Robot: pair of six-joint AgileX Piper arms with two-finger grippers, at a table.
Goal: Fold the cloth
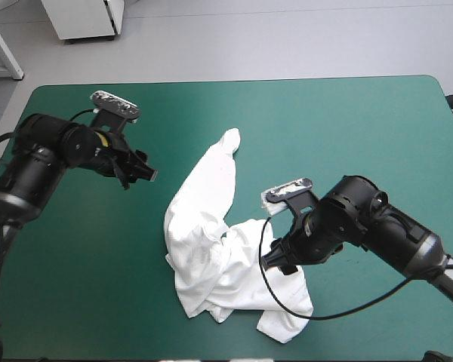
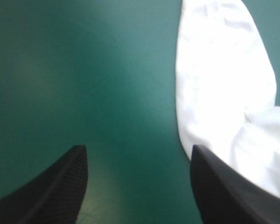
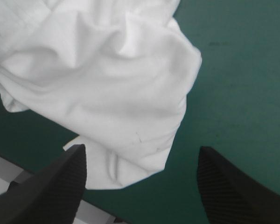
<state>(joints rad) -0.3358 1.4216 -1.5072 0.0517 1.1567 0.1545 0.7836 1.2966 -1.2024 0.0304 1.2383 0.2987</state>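
Most of what I see is the bench [image 1: 347,121], its teal-green cover bare on the left side and all along the far edge. On it lies the T-shirt [image 1: 211,249], white and crumpled, not spread and not folded. Its bulk sits a little right of the middle, toward the near edge, bunched in loose folds. One long narrow part runs away from that heap toward the far edge and ends in a rounded tip.

Next in size are my two arms, both held well above the bench. My left pincer [image 1: 140,172] hangs above bare cover on the left, apart from the shirt and pointed toward it. In the left wrist view the pincer is spread wide, with only teal-green cover between the black fingers [image 2: 60,186]. The long white part of the shirt shows just beside one finger, but that finger is well above it.

My right pincer [image 1: 281,260] is over the right side of the heap, near the bench's near edge. It too is spread, pinching nothing. In the right wrist view a rumpled lobe of white cloth lies ahead of it. The lobe's lowest fold shows between the fingertips [image 3: 77,161], closer to one than the other. Bare cover fills the gap by the other finger.
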